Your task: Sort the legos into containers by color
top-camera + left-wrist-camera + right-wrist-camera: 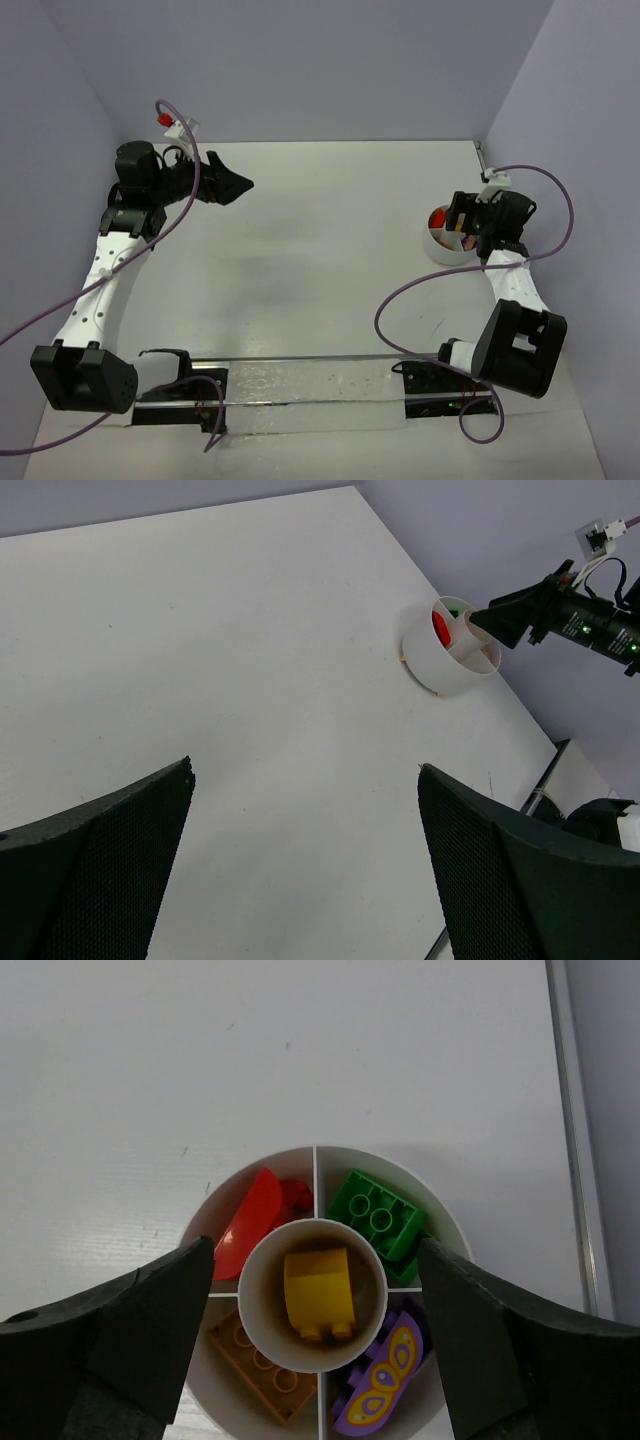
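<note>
A white round divided cup (440, 1218) stands at the table's right side, also in the top view (446, 250) and left wrist view (440, 665). In it lie a yellow brick (319, 1292) in the centre well, red bricks (252, 1220) upper left, green bricks (380, 1212) upper right, an orange-brown brick (258, 1370) lower left, a purple brick (380, 1385) lower right. My right gripper (315, 1270) hangs open and empty straight above the cup. My left gripper (305, 770) is open and empty over bare table at the far left (240, 185).
Purple walls close the table at the back and both sides. A metal rail (300, 380) and the arm bases run along the near edge. Purple cables (400, 320) loop beside each arm.
</note>
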### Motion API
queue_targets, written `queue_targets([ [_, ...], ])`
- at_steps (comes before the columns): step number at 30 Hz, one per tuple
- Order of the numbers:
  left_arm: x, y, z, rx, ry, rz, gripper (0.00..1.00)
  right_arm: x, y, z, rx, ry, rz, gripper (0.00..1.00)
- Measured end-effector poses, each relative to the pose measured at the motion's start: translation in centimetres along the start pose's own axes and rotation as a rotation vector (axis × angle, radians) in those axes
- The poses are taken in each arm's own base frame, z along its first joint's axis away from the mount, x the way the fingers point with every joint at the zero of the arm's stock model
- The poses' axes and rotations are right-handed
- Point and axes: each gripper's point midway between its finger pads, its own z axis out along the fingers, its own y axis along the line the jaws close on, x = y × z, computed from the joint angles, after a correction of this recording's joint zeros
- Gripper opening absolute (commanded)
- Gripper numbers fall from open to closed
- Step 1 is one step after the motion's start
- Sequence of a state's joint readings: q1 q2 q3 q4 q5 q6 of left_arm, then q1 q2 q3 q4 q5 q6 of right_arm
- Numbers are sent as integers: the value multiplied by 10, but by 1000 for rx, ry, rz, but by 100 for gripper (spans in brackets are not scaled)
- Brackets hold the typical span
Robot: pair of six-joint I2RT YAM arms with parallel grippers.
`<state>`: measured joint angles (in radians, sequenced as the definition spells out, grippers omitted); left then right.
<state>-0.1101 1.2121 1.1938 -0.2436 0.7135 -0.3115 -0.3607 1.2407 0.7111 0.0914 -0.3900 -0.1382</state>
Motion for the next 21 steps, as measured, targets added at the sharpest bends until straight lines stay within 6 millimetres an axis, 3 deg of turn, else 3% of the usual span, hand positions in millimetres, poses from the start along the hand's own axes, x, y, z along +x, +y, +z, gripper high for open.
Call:
queue_targets([
  [5,-1,1,0,-7,3,-3,99,-5,6,-3,-27,21,24,98],
  [7,-4,3,2,-15,8,-5,99,-22,9,-7,-42,11,24,100],
  [10,-5,10,4,-48,25,-12,99,-62,24,-17,-75,-16,-7,100],
  [12,-3,16,4,-82,36,-12,99,-99,50,-23,-121,-57,-58,100],
  [14,-1,27,2,-144,40,-24,99,-131,93,-33,-198,-92,-114,100],
  [17,5,45,-2,-236,55,-14,99,-163,161,-46,-343,-120,-162,100],
  [19,9,57,-6,-282,68,-2,99,-166,197,-51,-419,-113,-162,100],
  [21,18,71,-10,-329,86,12,99,-153,224,-50,-478,-70,-146,100],
])
